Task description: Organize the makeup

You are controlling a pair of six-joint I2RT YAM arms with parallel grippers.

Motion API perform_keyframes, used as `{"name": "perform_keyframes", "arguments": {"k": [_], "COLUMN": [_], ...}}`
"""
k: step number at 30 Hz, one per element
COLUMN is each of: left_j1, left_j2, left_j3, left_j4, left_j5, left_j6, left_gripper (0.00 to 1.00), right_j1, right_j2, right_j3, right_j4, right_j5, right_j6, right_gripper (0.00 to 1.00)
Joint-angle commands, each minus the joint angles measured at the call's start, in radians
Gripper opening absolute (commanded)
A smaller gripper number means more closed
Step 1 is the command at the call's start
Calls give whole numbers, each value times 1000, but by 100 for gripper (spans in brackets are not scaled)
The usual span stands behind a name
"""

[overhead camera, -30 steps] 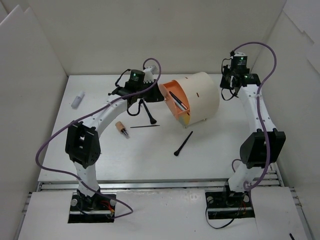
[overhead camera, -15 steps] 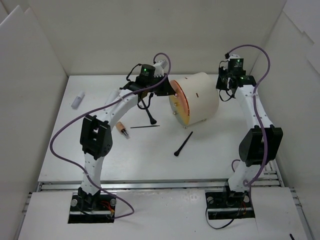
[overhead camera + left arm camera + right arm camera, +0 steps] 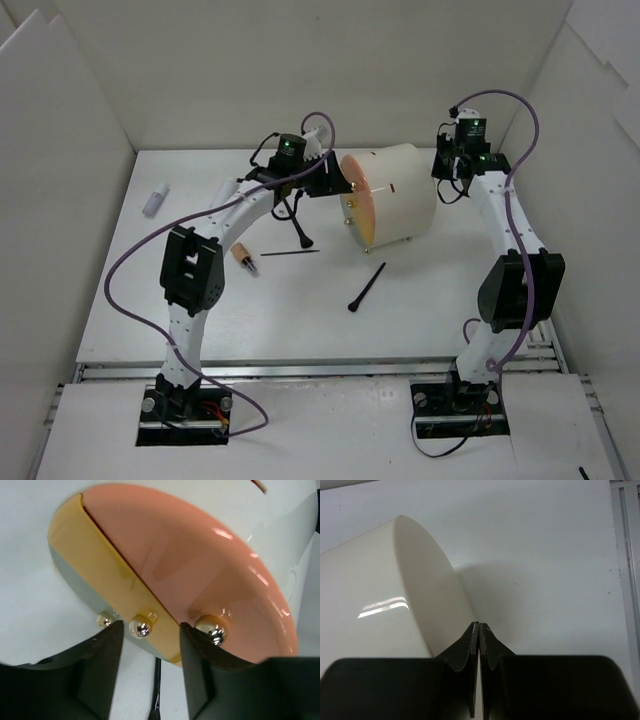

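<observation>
Drawer (image 3: 200, 570) now shut, brush (image 3: 156, 690) below left gripper's (image 3: 150, 632) fingers (image 3: 100, 670)

The left arm reaches forward and bends to its right at the elbow, with the wrist turned sideways. The left gripper (image 3: 149, 630) holds its dark fingers (image 3: 100, 670) parted, a clear gap between them. The right arm extends far forward, wrist tipped downward. The right gripper (image 3: 479, 626) has its jaws pressed together, tips touching.

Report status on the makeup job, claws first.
Left claw open, straddling middle gold knob, drawers shut. Right claw shut, tips at the cream cylinder's back edge. Black brushes, tan brush, white tube loose on table. Nothing seen blocking.
</observation>
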Motion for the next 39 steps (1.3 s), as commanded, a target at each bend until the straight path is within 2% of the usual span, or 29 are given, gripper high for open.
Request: {"name": "perform_keyframes", "arguments": {"k": [1,4,11,15,22,34,39], "left_j1": [33,82,91,80,60,60,60], "left_j2": [-194,-252,-249,-211,-133,-78,-50], "left_j3": [-40,-137,-298,-339,-424,-434,-412], "left_j4": [128,168,297,363,587,731,740], "left_j5": [37,45,103,137,183,165,174], "left_j6": [-60,-104,-247,-322,-549,-618,-637], "left_gripper": [48,57,59,49,49,47,39], "right_j1": [7,0,-13,-10,-13,-16,-13], "right_j2": [-38,-47,-56,-59,-70,-82,-85], "right_j3": [-28,-39,-42,-39,-45,-57,-62], "right_j4": [1,8,12,12,15,16,16], "right_j5": [-75,-86,-103,-114,-120,-128,-120], "right_j6": [11,7,9,20,20,18,20], "right_gripper": [0,0,0,0,0,0,0]}}
